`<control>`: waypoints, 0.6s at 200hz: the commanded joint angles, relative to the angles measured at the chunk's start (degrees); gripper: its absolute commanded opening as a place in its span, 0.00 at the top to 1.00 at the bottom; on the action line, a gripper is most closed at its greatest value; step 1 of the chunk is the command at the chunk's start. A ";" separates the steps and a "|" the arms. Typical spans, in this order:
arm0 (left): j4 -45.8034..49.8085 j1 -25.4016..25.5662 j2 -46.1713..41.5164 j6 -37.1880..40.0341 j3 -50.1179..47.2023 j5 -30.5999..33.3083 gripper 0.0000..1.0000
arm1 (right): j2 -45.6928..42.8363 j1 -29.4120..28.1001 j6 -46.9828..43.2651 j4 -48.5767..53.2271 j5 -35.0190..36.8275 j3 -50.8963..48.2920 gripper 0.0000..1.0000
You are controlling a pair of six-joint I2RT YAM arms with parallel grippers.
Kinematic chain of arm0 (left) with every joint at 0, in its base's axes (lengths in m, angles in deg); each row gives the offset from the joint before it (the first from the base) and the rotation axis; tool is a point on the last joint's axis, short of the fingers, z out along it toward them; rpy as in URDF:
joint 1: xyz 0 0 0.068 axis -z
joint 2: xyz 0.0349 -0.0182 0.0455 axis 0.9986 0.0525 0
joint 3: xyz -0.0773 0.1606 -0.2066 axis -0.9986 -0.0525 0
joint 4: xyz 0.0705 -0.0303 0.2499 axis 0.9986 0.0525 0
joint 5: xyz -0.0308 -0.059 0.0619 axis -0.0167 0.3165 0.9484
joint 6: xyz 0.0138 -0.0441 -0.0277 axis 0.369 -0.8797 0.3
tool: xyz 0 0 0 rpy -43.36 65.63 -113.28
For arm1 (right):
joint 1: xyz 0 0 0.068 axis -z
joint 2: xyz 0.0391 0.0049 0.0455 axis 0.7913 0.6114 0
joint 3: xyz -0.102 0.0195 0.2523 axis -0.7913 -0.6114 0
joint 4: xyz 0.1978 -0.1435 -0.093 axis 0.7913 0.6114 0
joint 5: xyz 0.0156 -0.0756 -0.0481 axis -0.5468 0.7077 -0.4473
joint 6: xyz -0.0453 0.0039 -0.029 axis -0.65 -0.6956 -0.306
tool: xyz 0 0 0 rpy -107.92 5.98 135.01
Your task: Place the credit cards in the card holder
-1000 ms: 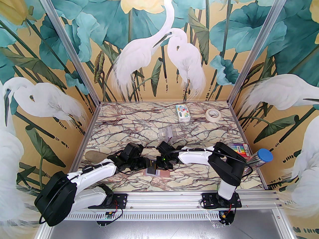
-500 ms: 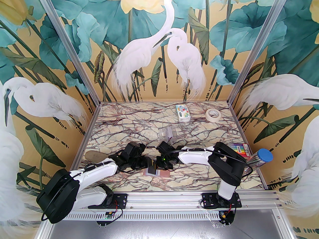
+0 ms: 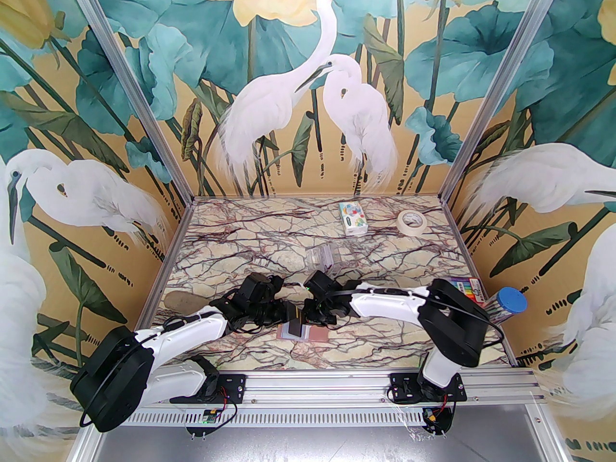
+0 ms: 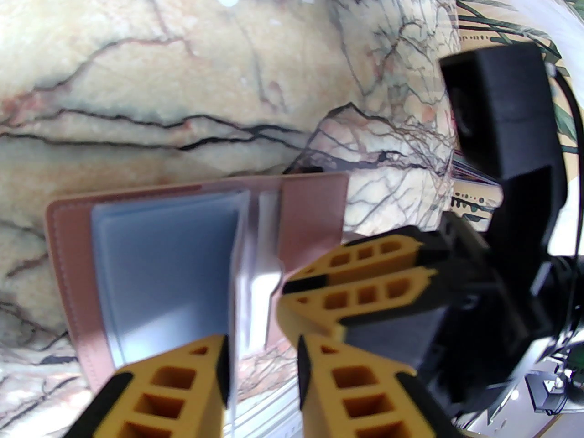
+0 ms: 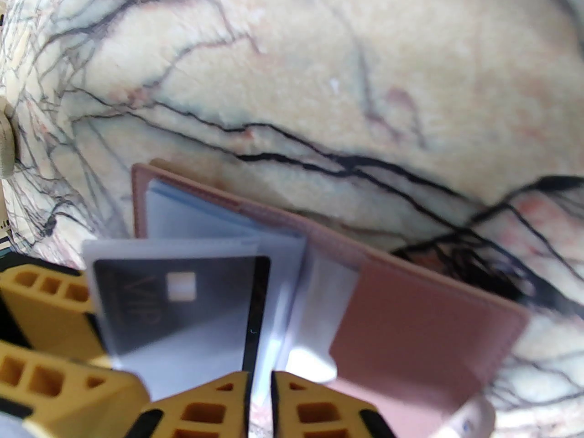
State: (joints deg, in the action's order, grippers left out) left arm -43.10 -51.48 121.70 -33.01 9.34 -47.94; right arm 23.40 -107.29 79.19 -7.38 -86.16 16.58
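Note:
The pink card holder (image 3: 318, 338) lies open on the marble near the front edge, with both grippers meeting over it. My left gripper (image 4: 262, 354) is partly open around upright clear sleeves of the card holder (image 4: 312, 208). A pale blue card (image 4: 169, 267) sits in a flat sleeve on the left half. In the right wrist view a black credit card (image 5: 182, 299) sits inside the raised sleeve above the card holder (image 5: 429, 336). My right gripper (image 5: 261, 381) stands at the card's near edge, its jaws a narrow gap apart. The left gripper's fingers (image 5: 41, 290) show beside the sleeve.
A clear plastic stand (image 3: 321, 258) sits just behind the grippers. A tissue pack (image 3: 352, 218) and a tape roll (image 3: 412, 221) lie at the back. A marker pack (image 3: 466, 288) and a blue-capped tube (image 3: 505, 304) are at the right edge, and a flat beige piece (image 3: 183, 301) lies on the left.
The right arm's elbow has swung right and toward the near edge, and its jaws have parted slightly. The left arm shifted a little early on, then stayed put.

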 commanded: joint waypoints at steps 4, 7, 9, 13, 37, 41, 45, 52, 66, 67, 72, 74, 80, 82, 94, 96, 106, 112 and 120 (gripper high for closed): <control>-2.55 0.87 0.39 -0.77 -0.34 -2.44 0.68 | -2.41 0.65 1.08 2.87 2.56 -0.16 0.81; -2.75 0.96 0.51 -0.82 -0.29 -2.49 0.68 | -2.67 0.74 1.19 2.95 2.62 -0.25 0.81; -2.91 0.97 0.57 -0.91 -0.30 -2.56 0.68 | -2.84 0.86 1.22 3.01 2.80 -0.33 0.81; -3.15 1.09 0.63 -1.07 -0.23 -2.71 0.68 | -3.19 0.99 1.30 3.18 3.07 -0.50 0.80; -5.78 2.21 1.89 -2.08 0.09 -3.35 0.65 | -5.19 2.15 1.66 3.89 4.19 -1.79 0.80; -6.05 2.44 2.21 -2.17 0.28 -3.37 0.63 | -5.49 2.43 1.72 4.02 4.25 -2.02 0.79; -6.24 2.75 2.55 -2.26 0.44 -3.33 0.62 | -5.83 2.70 1.71 4.18 4.38 -2.28 0.79; -6.69 3.25 3.16 -2.43 0.71 -3.20 0.60 | -6.55 3.16 1.71 4.41 4.55 -2.69 0.79; -7.52 4.40 4.51 -2.68 1.31 -3.08 0.58 | -8.09 4.13 1.64 4.97 5.08 -3.45 0.79; -7.57 4.44 4.59 -2.65 1.32 -3.05 0.58 | -8.09 4.13 1.64 4.97 5.08 -3.45 0.79; -7.90 4.86 5.09 -2.77 1.59 -2.96 0.57 | -8.77 4.74 1.46 5.33 5.29 -3.87 0.79; -8.02 5.04 5.28 -2.79 1.77 -2.94 0.57 | -8.94 4.89 1.40 5.52 5.38 -3.99 0.79; -8.29 5.42 5.85 -2.83 2.14 -2.80 0.56 | -9.72 5.56 1.21 6.17 5.66 -4.16 0.79; -8.36 5.64 6.04 -2.87 2.20 -2.77 0.56 | -10.01 5.75 1.14 6.39 5.80 -4.26 0.79; -8.90 6.48 7.00 -3.02 2.87 -2.54 0.55 | -11.74 6.90 0.84 7.23 6.47 -5.11 0.79; -9.04 6.65 7.10 -3.05 2.99 -2.51 0.55 | -12.16 7.24 0.70 7.28 6.57 -5.36 0.78; -9.70 7.18 7.87 -3.19 3.42 -2.42 0.54 | -13.25 8.05 0.49 7.56 6.45 -6.09 0.78; -9.94 7.53 8.36 -3.21 3.77 -2.41 0.53 | -13.82 8.57 0.35 7.93 6.58 -6.41 0.78; -10.21 7.86 8.91 -3.19 4.28 -2.36 0.51 | -14.62 9.19 0.28 8.36 6.65 -6.83 0.78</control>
State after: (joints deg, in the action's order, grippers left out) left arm -50.33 -44.82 128.91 -35.70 11.00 -49.85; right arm 11.70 -99.88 80.19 -1.56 -81.41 11.49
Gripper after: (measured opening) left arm 0.470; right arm 0.217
